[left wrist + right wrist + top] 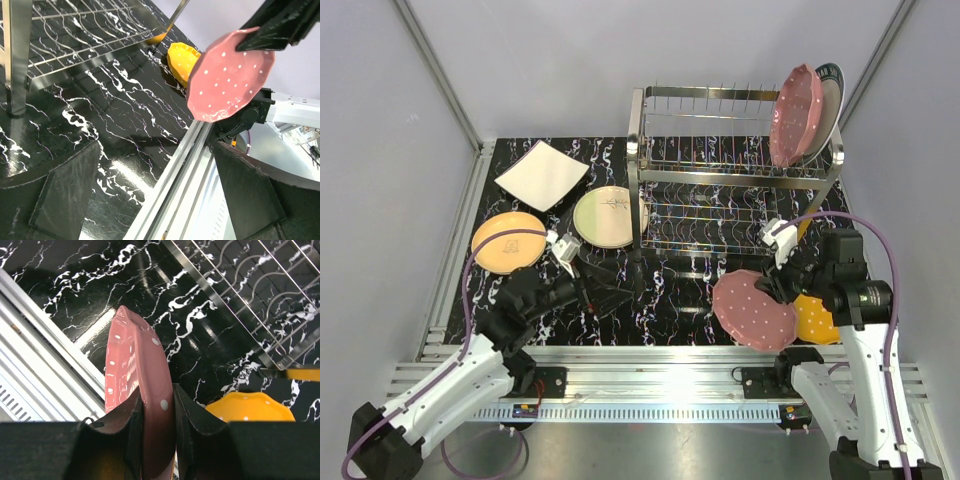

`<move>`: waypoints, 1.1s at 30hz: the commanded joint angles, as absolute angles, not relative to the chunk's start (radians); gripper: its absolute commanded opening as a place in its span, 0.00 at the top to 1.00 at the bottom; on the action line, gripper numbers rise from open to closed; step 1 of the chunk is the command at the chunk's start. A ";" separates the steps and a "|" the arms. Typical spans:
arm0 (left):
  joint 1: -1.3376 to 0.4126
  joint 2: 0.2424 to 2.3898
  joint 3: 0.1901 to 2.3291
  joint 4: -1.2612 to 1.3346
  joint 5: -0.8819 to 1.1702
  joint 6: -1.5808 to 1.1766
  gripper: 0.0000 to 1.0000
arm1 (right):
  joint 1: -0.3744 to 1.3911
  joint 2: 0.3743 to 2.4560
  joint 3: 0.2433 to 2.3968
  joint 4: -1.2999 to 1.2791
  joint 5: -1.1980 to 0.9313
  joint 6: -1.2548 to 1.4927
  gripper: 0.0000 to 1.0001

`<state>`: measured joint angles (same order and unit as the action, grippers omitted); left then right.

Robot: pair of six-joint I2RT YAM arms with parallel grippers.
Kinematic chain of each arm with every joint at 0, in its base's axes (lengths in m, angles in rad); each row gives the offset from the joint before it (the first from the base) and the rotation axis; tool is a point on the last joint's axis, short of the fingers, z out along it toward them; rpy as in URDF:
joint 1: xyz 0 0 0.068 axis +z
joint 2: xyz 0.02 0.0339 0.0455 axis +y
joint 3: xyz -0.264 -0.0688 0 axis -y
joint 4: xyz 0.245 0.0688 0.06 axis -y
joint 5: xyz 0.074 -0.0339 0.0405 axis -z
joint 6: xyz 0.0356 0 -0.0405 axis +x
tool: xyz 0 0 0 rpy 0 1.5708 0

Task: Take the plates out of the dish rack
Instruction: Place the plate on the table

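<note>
Top external view: the right hand (778, 283) pinches a pink dotted plate (753, 310) by its rim. It holds the plate tilted low over the near right of the counter (670, 300), just beside a yellow plate (817, 320), probably to set it down there. The left hand (605, 292) hangs wide and empty near the middle. 2 more wait on edge at the far right of the dish rack (720, 175): a second pink plate (796, 115) and a dark-rimmed plate (830, 92).

Black white-veined marble-pattern tabletop (690, 290), bordered at near edge by silver aluminium rail (650, 365); plain pale grey enclosure walls (570, 60) behind and to both sides, with diagonal metal frame strut (433, 70) at left.
</note>
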<state>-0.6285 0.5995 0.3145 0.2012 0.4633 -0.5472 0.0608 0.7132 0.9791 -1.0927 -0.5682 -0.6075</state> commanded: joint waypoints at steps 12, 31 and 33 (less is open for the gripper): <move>-0.632 0.477 0.431 0.049 0.463 -0.379 0.01 | -0.098 0.700 1.068 -1.016 -0.390 -0.551 1.00; -0.632 0.419 0.468 -0.041 0.460 -0.293 0.01 | -0.144 0.650 1.069 -0.943 -0.037 -0.368 1.00; -0.632 0.416 0.466 -0.037 0.460 -0.295 0.01 | -0.147 0.649 1.069 -0.939 -0.012 -0.365 1.00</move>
<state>-0.6285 0.4297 0.4191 -0.0658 0.4599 -0.3103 -0.1375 0.6617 1.0157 -1.0603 -0.0864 -0.3996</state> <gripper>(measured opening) 0.987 0.312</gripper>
